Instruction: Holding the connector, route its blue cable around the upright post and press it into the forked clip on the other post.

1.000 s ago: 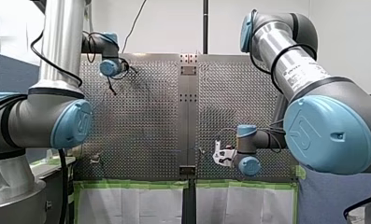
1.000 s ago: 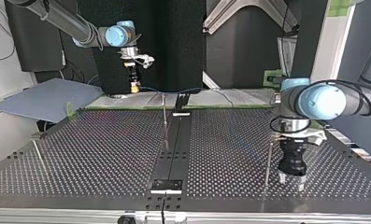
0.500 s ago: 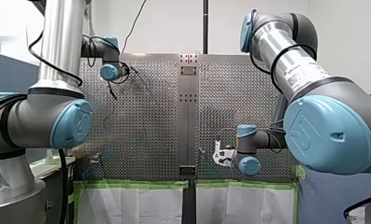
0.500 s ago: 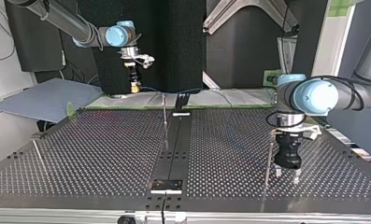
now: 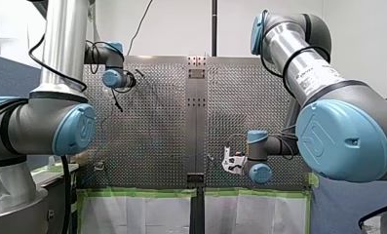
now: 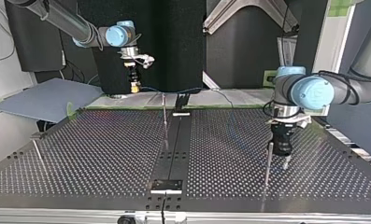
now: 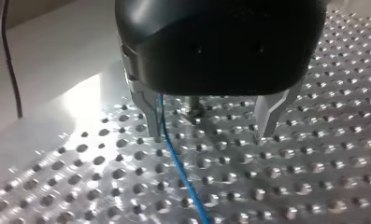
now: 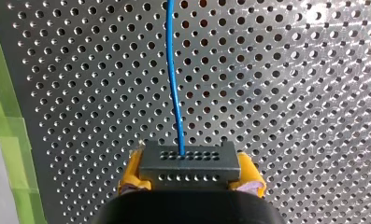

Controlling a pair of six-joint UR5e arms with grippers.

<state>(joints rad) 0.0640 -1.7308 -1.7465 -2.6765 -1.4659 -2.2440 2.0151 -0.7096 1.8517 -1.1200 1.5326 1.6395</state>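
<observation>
Since a second ago our left gripper (image 6: 286, 162) has drawn beside the thin post (image 6: 268, 161); fingers apart, blue cable (image 7: 176, 158) just inside one finger. Our right gripper (image 8: 191, 173) is clamped on the connector (image 8: 188, 158).

Front cam: high, looks straight down on table (image 5: 147, 122). Top cam: opposite edge, high, facing back. Wrist cams: close above its perforations. All share table.
</observation>
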